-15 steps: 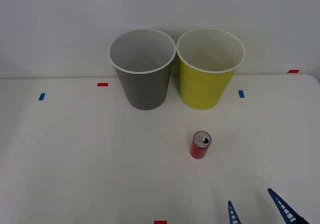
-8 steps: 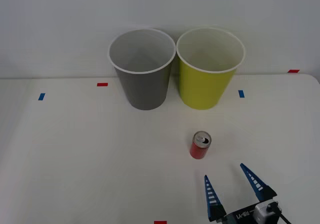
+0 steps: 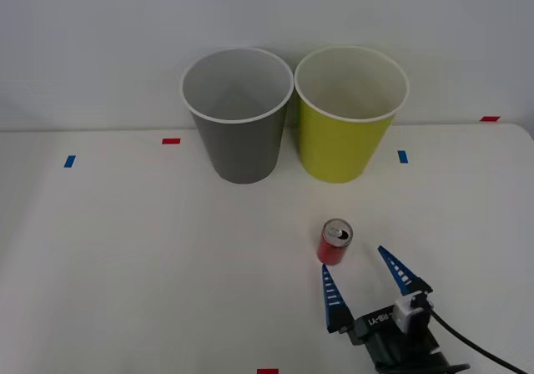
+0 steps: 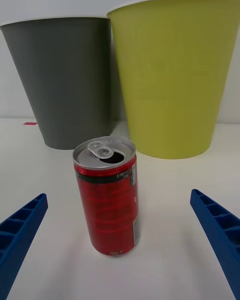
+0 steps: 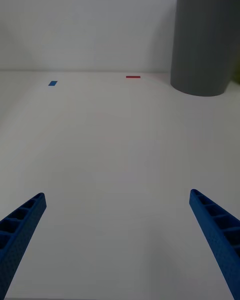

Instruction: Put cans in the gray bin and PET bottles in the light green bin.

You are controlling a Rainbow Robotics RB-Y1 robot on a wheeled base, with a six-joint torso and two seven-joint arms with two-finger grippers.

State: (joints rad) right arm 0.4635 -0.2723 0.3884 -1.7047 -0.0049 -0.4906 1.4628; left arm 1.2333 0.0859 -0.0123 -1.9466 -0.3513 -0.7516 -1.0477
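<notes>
1. The red can (image 3: 335,242) is standing upright on the white tabletop (image 3: 125,265), nearer than the two bins and slightly right of centre, its silver top with the pull tab facing up.
2. The right claw (image 3: 366,280) is sitting low over the tabletop just near of the can and a little to its right, with its blue ribbed fingers (image 3: 332,298) spread wide; neither finger is touching the can.
3. In the right wrist view the can (image 4: 106,195) is standing between the two spread fingers (image 4: 20,232), apart from both, with the bins rising behind it.
4. The gray bin (image 3: 239,115) is standing upright at the far side of the tabletop, with the light green bin (image 3: 350,113) just to its right; their rims are almost meeting.
5. The left claw (image 5: 117,240) is showing in its own wrist view with its blue fingers (image 5: 217,230) spread apart over bare tabletop, holding nothing, and the gray bin (image 5: 206,41) is standing far ahead of it.
6. Small red and blue tape marks (image 3: 171,141) are lying on the tabletop around the bins.
</notes>
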